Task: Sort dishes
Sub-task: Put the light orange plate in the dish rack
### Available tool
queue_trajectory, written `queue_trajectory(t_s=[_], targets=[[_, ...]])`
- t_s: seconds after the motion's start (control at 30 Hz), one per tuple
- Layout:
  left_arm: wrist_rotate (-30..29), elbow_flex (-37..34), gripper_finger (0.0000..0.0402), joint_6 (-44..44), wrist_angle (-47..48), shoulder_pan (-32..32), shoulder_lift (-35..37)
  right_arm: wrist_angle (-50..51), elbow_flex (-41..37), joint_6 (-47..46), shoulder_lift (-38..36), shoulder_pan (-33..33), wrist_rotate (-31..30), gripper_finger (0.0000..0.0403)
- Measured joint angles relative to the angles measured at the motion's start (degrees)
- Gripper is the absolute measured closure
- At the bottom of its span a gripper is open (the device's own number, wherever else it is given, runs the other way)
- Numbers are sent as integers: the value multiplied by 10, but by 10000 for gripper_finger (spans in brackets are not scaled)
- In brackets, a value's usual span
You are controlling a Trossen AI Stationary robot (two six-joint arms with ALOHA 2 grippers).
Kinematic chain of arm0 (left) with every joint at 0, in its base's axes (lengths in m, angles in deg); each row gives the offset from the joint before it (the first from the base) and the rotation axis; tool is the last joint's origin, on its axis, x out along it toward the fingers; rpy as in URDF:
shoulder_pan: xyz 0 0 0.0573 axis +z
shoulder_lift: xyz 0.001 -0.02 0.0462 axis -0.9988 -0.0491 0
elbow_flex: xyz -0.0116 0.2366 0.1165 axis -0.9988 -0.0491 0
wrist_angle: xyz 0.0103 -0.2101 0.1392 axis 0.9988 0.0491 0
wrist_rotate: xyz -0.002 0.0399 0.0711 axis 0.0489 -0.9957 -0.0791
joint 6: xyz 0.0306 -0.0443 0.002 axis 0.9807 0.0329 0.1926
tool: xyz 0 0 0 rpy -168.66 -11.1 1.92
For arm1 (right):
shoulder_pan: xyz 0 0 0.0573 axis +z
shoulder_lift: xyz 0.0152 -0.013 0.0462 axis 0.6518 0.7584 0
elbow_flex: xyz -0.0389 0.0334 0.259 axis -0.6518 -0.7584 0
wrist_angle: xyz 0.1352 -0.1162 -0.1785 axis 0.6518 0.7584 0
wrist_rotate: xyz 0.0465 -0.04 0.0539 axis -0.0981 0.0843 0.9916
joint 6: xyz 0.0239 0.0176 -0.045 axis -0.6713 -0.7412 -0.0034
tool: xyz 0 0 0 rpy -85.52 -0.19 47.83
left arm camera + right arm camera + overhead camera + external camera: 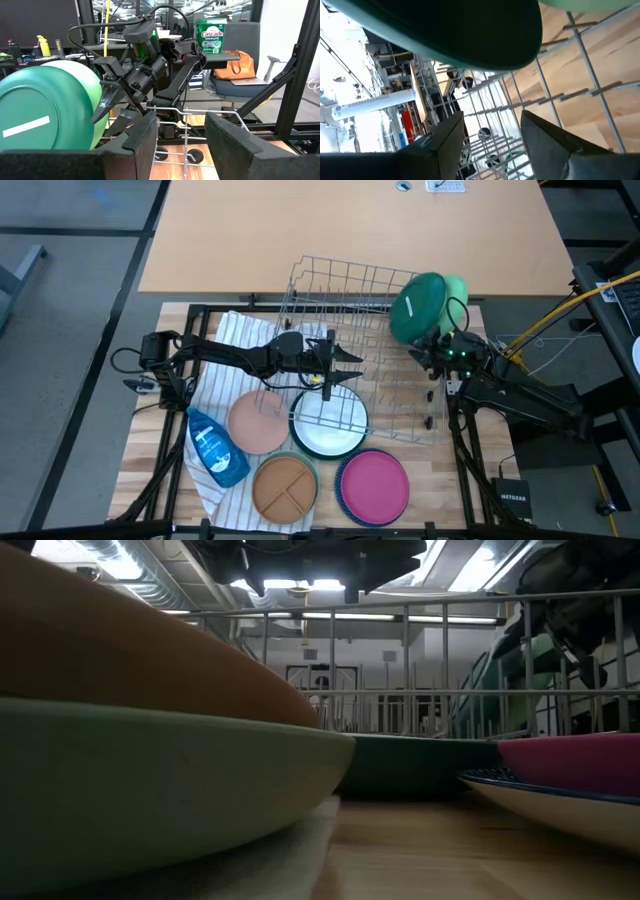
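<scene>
The grey wire rack stands mid-table. A dark green bowl and a light green bowl stand on edge in the rack's far right corner. In front of the rack lie a peach plate, a white dish, a tan divided plate and a magenta plate. My left gripper hangs level over the rack's left part, open and empty. My right gripper stands open just in front of the dark green bowl, with only rack wires between its fingers.
A blue soap bottle lies on a striped cloth at the front left. A bare tan tabletop lies beyond the rack. Cables run along the right side. In the low view the stacked plates fill the near foreground.
</scene>
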Motion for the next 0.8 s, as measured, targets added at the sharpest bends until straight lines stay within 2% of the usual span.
queue_trajectory(t_s=[0.5, 0.8], targets=[[0, 0, 245, 0, 0, 0, 0, -12, 0, 38, -1, 0, 95, 203], [0, 0, 245, 0, -1, 0, 1, -16, 57, 150, -8, 0, 104, 203]])
